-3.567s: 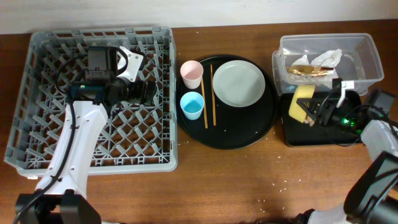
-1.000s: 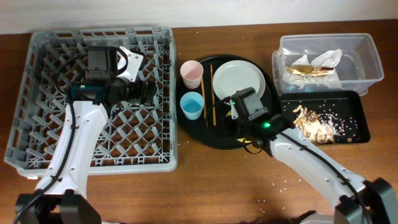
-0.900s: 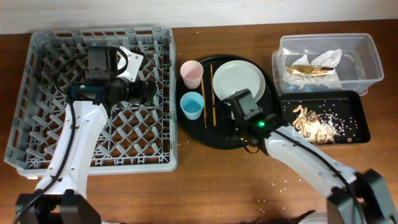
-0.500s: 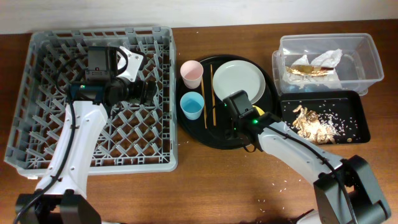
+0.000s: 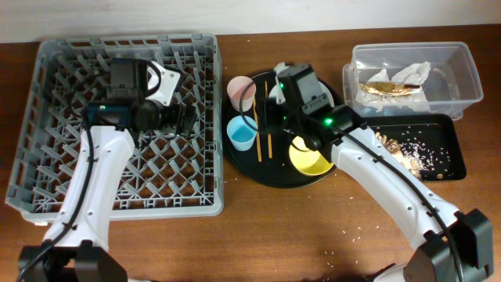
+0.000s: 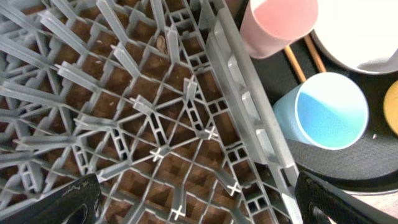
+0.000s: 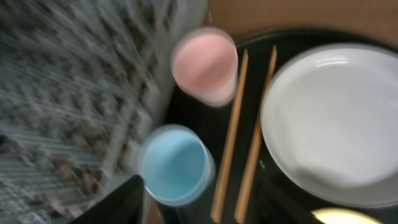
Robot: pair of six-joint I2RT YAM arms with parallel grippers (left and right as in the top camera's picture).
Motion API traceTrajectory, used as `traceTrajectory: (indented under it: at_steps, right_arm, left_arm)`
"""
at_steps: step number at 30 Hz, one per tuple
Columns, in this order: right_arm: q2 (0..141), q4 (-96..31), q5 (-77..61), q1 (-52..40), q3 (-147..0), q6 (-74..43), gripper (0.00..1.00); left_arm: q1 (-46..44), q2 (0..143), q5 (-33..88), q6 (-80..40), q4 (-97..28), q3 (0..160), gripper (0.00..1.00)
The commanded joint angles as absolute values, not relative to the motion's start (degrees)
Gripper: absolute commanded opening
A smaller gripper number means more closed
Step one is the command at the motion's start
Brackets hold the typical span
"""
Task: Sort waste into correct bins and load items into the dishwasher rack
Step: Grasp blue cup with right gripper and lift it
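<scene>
**Overhead view: rack awaits its first dish**

With the napkin and wrapper lodged in the clear tub and scraps in the black bin, loading is judged the step in hand. The plate, pink cup, blue cup, chopsticks and yellow bowl are gathered on the round tray beside the dishwasher rack. The left fingers are spread wide and empty. The right fingers are blurred, so their spread cannot be told. A grasp on one dish is called for next.
</scene>
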State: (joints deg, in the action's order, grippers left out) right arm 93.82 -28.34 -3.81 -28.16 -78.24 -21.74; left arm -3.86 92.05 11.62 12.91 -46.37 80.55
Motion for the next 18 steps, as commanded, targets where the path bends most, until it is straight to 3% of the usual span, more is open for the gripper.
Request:
traceTrajectory:
  at_steps: [1, 8, 11, 17, 18]
  right_arm:
    - [97.4, -25.4, -4.8, -28.4, -78.5, -29.3, 0.54]
    - [109.5, -23.7, -10.6, -28.5, -80.2, -33.8, 0.49]
    - [111.9, -25.0, -10.5, -28.5, -80.2, -34.6, 0.36]
    - [113.6, -28.4, -9.9, -28.6, -80.2, -34.6, 0.22]
    - [113.8, -29.0, -9.9, -28.5, -80.2, -34.6, 0.13]
  left_arm:
    - [-2.6, 91.5, 11.2, 6.7, -49.8, 89.7, 0.99]
    - [0.0, 91.5, 11.1, 2.5, -52.0, 96.4, 0.99]
    - [0.3, 91.7, 11.1, 2.6, -52.4, 96.4, 0.99]
    - [0.3, 91.7, 11.2, 2.5, -52.4, 96.4, 0.98]
    - [0.3, 91.7, 11.2, 2.5, -52.5, 96.4, 0.98]
